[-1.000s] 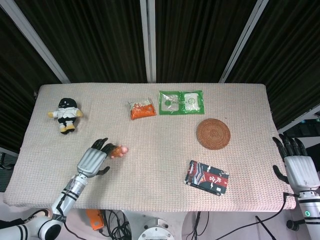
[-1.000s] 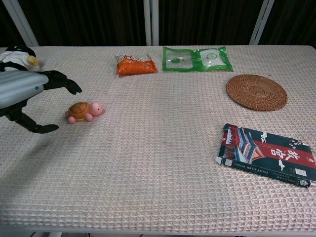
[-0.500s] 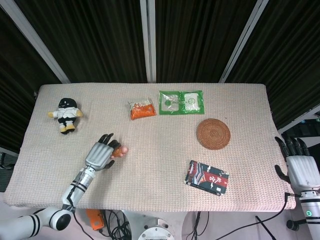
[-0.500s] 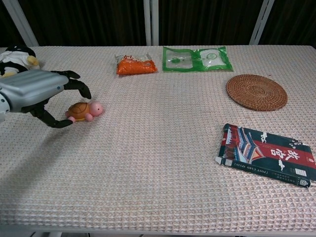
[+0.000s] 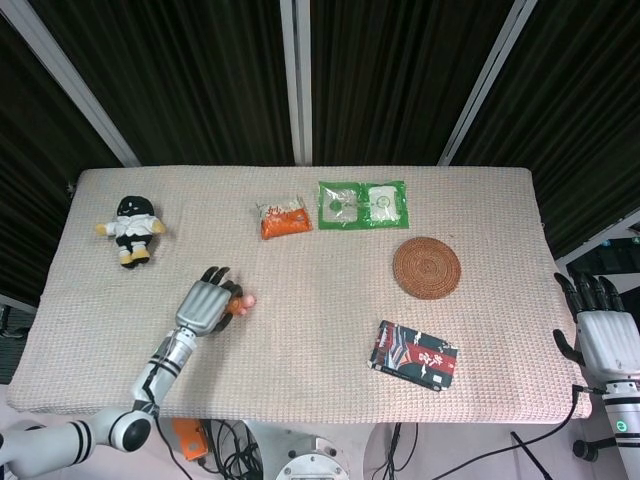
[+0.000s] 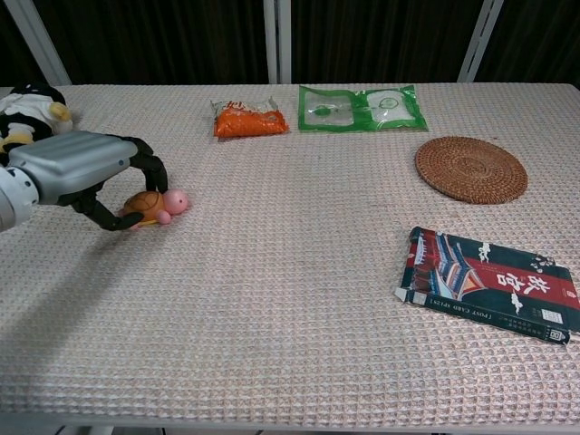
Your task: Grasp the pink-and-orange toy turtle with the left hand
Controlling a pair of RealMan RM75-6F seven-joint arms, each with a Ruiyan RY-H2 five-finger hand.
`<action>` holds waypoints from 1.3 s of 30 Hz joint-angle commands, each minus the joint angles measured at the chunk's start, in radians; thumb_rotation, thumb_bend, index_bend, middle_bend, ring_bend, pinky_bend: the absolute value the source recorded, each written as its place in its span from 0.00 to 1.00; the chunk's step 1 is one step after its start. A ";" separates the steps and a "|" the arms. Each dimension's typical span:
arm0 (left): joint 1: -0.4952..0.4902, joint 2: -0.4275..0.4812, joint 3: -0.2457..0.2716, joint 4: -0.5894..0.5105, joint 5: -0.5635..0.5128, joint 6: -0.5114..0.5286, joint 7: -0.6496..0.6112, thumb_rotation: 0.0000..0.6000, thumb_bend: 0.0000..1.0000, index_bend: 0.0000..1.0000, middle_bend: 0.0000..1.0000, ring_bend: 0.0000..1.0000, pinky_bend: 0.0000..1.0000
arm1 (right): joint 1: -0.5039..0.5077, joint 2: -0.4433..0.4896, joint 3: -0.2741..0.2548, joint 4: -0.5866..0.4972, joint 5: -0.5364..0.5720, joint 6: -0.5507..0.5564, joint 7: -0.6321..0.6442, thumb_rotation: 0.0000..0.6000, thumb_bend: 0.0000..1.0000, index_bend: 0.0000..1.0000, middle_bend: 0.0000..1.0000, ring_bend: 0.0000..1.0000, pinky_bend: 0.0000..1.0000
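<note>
The pink-and-orange toy turtle (image 6: 161,203) lies on the table at the left, its pink head (image 5: 247,300) pointing right. My left hand (image 6: 83,167) arches over it from the left. The dark fingers (image 6: 150,171) curl down over the far side of the shell and the thumb wraps its near side, so the hand grips the turtle where it lies. In the head view the left hand (image 5: 205,306) covers most of the shell. My right hand (image 5: 603,336) hangs off the table's right edge with its fingers spread and holding nothing.
A black-and-white plush doll (image 5: 131,228) sits at the far left. An orange snack packet (image 6: 246,119) and a green packet (image 6: 362,107) lie at the back. A woven coaster (image 6: 471,169) and a dark card box (image 6: 489,284) are on the right.
My left hand has moved right over the turtle and its fingers have curled down around the shell. The right hand has stayed put at the table's edge.
</note>
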 commanded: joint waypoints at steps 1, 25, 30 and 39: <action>-0.007 -0.011 0.004 0.017 -0.008 -0.001 0.002 1.00 0.38 0.38 0.39 0.12 0.14 | 0.001 0.001 0.001 -0.001 0.000 -0.001 -0.002 1.00 0.28 0.00 0.00 0.00 0.00; -0.006 -0.062 0.043 0.123 0.075 0.064 -0.077 1.00 0.32 0.47 0.50 0.27 0.22 | -0.001 0.003 0.000 0.001 0.002 0.003 0.004 1.00 0.28 0.00 0.00 0.00 0.00; -0.008 -0.026 0.040 0.073 0.045 0.036 -0.076 1.00 0.27 0.29 0.33 0.16 0.21 | -0.001 0.004 0.000 0.001 0.002 0.003 0.003 1.00 0.28 0.00 0.00 0.00 0.00; -0.011 -0.003 0.037 0.026 0.015 0.030 -0.050 1.00 0.26 0.29 0.33 0.15 0.21 | -0.001 0.003 0.000 -0.001 0.004 0.002 -0.002 1.00 0.28 0.00 0.00 0.00 0.00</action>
